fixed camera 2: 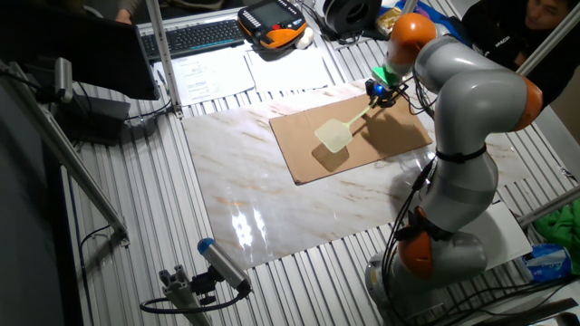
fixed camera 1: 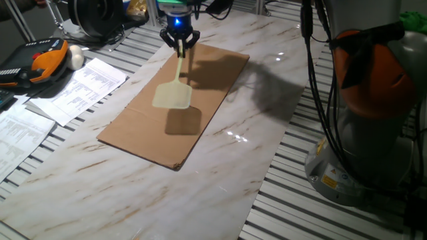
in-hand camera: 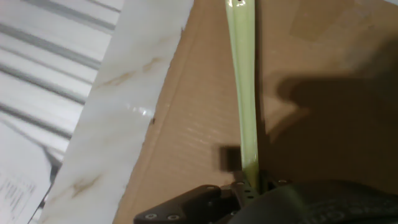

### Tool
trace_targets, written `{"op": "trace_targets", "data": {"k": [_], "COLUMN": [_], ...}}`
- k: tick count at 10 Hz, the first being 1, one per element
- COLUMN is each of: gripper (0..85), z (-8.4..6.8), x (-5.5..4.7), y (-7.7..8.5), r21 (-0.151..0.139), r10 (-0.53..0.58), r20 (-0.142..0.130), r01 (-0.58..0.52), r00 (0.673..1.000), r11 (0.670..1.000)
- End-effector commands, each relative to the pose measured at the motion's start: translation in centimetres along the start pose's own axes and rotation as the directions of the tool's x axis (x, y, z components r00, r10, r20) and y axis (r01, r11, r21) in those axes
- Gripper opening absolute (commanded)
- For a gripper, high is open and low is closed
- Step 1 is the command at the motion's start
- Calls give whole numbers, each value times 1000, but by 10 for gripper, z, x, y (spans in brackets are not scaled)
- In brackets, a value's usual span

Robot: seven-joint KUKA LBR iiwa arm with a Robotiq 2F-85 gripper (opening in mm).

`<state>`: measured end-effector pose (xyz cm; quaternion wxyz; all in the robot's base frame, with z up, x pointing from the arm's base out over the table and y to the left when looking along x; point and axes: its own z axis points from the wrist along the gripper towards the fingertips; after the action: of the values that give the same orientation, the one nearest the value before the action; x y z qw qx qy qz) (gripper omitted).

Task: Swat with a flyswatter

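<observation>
From my remote station I see, nearest in one fixed view, the marble tabletop (fixed camera 1: 133, 193) set on a slatted metal bench. On it lies the cardboard sheet (fixed camera 1: 133, 130), running from near left to far right. Above the sheet hangs the flyswatter (fixed camera 1: 174, 95): its mesh head sits clear of the cardboard, casting a dark square shadow just near and right of itself, and its thin handle slopes up and away to the far end of the sheet. There the gripper (fixed camera 1: 179, 44) has the handle's end pinched between its closed jaws, a blue light glowing on the wrist above.

The hand view looks down the handle (in-hand camera: 242, 93), a pale green strip crossing the cardboard (in-hand camera: 186, 143), with the marble edge (in-hand camera: 118, 112) to the left. The jaws meet on the handle at the bottom of that view.

To the left of the marble I see printed papers (fixed camera 1: 80, 87), and beyond them an orange-and-black pendant (fixed camera 1: 40, 60).

From the other fixed view the arm (fixed camera 2: 471, 118) arches over the sheet (fixed camera 2: 381, 149), the swatter (fixed camera 2: 335, 136) head raised over its middle and the gripper (fixed camera 2: 381, 95) at the edge.
</observation>
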<state>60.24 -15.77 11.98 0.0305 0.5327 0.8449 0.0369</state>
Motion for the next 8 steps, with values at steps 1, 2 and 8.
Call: {"op": "trace_targets", "data": {"k": [1,2,8], "gripper": [170,170,340], "z": [1,3,3], "x": [4,10,21], "y": [1,3,5], "r21": [-6,-12,40], "r10": [-7,-5,-45], "r20": [-3,28,83], "r01": [7,5,42], "r00": [1000,1000,996], "r11": [1000,1000,998]}}
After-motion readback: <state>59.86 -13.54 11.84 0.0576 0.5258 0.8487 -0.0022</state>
